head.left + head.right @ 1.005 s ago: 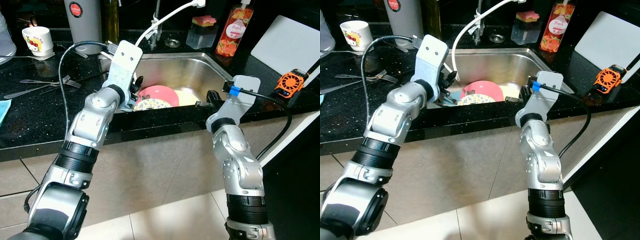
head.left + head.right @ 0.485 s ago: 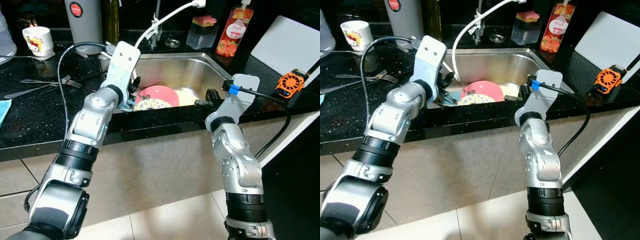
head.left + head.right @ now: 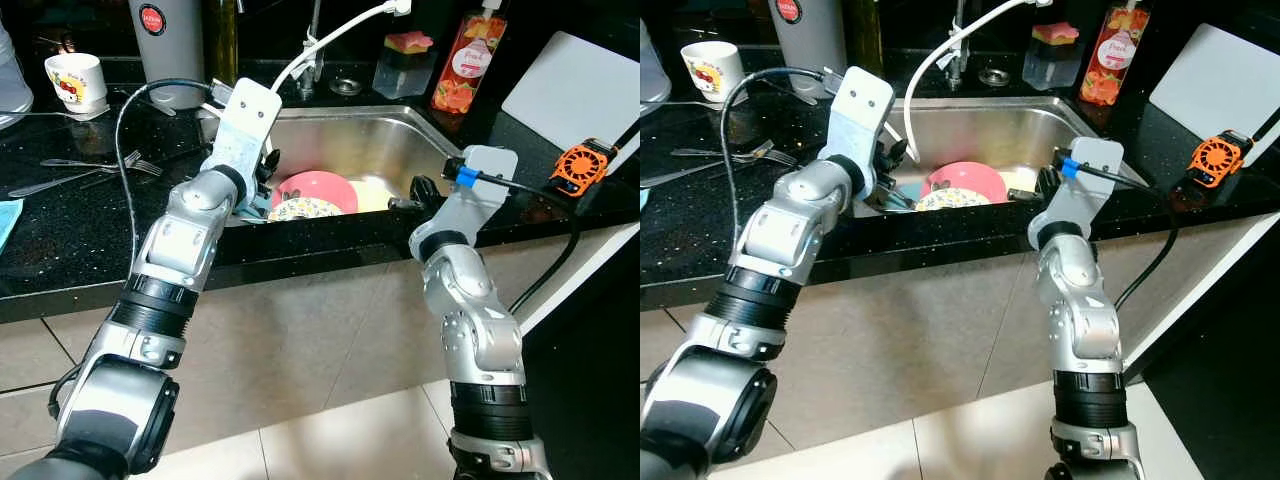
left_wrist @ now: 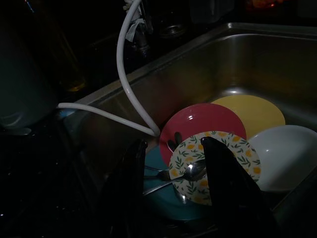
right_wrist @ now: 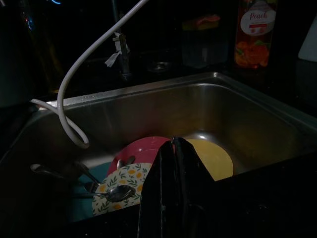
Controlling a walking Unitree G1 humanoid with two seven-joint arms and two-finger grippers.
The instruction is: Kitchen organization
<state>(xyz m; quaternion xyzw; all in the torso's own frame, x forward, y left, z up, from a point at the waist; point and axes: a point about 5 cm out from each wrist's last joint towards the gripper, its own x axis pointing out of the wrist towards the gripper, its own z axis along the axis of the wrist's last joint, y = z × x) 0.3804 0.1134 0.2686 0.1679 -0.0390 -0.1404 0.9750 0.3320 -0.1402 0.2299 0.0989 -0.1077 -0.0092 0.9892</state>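
Note:
In the steel sink (image 3: pixel 375 140) lies a stack of dishes: a pink plate (image 3: pixel 320 186), a leaf-and-lemon patterned plate (image 4: pixel 220 156) with a spoon (image 4: pixel 192 171) on it, a yellow plate (image 4: pixel 253 111), a white plate (image 4: pixel 286 154) and a teal plate (image 4: pixel 166 201) underneath. My left gripper (image 4: pixel 174 145) hangs open over the sink's left side, high above the patterned plate and spoon, holding nothing. Over the sink's front right rim my right gripper (image 5: pixel 173 144) is shut and empty, pointing at the pink and yellow plates.
A white hose (image 3: pixel 330 35) curves from the tap into the sink. Forks (image 3: pixel 95 168) and a white cup (image 3: pixel 77 80) are on the black counter at left. A peach bottle (image 3: pixel 465 60), a white board (image 3: pixel 590 85) and an orange device (image 3: pixel 580 165) stand at right.
Both arms have barely shifted near the sink. The plates and spoon lie as before.

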